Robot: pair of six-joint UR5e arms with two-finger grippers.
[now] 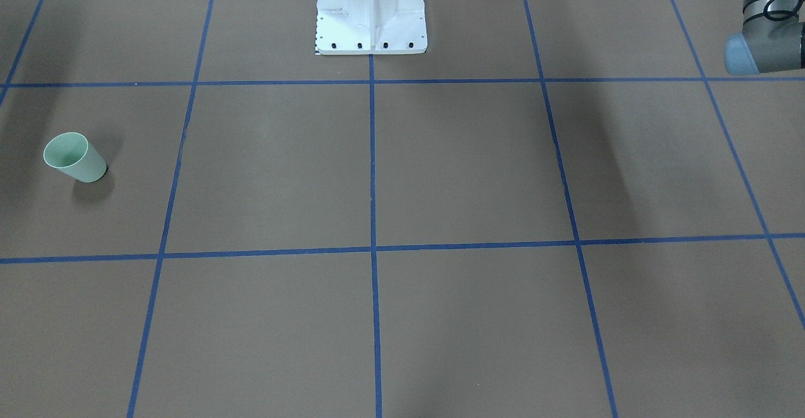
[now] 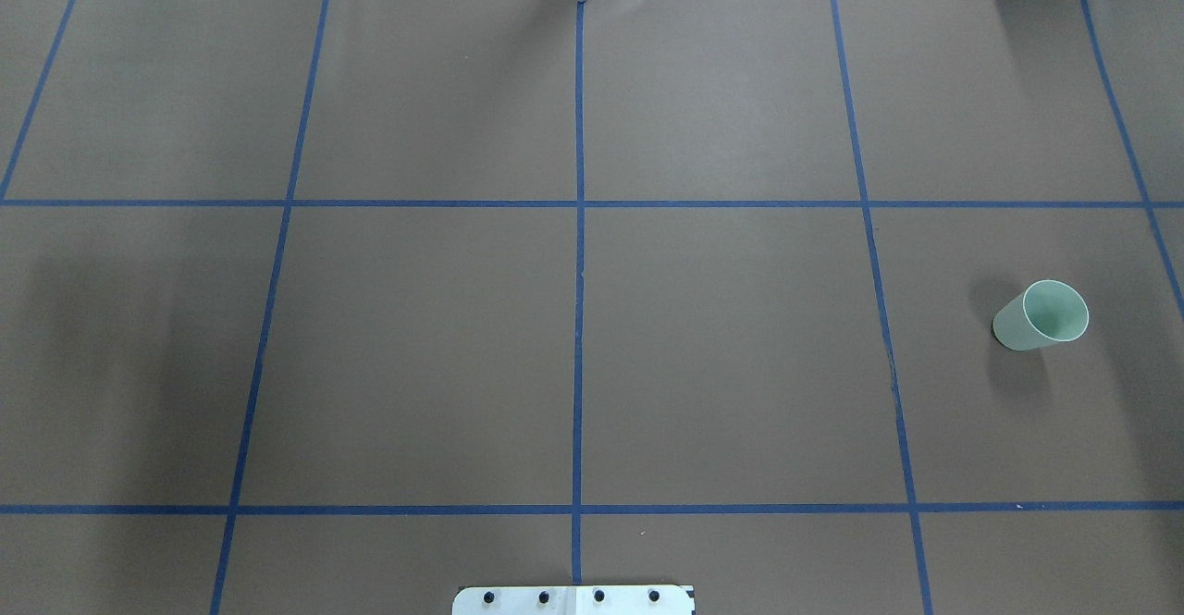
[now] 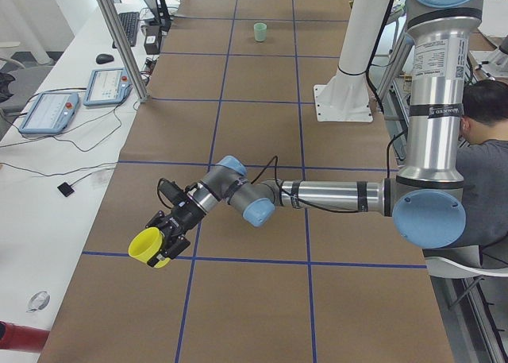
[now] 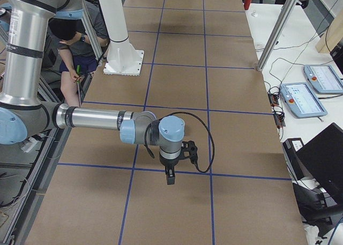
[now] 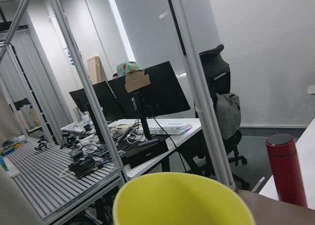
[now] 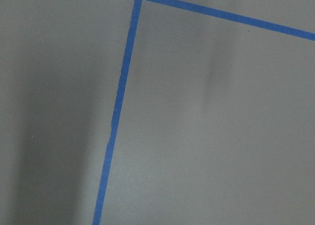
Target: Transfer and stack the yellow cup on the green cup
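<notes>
The yellow cup (image 3: 150, 247) lies on its side at the tip of my left gripper (image 3: 168, 234), well above the table's near end in the exterior left view. Its rim fills the bottom of the left wrist view (image 5: 182, 200). No fingers show there, but the gripper is shut on the cup. The green cup (image 2: 1041, 316) stands upright, alone, on the robot's right side; it also shows in the front-facing view (image 1: 75, 158) and far off in the exterior left view (image 3: 259, 32). My right gripper (image 4: 169, 178) points down over the table, far from both cups; it is open.
The white robot pedestal (image 1: 371, 12) stands at the table's middle edge. A red bottle (image 5: 285, 171) stands near the left end. Metal frame posts (image 3: 119, 37), teach pendants (image 3: 48, 113) and a seated person (image 3: 484, 148) flank the table. Brown table with blue tape grid (image 2: 579, 319).
</notes>
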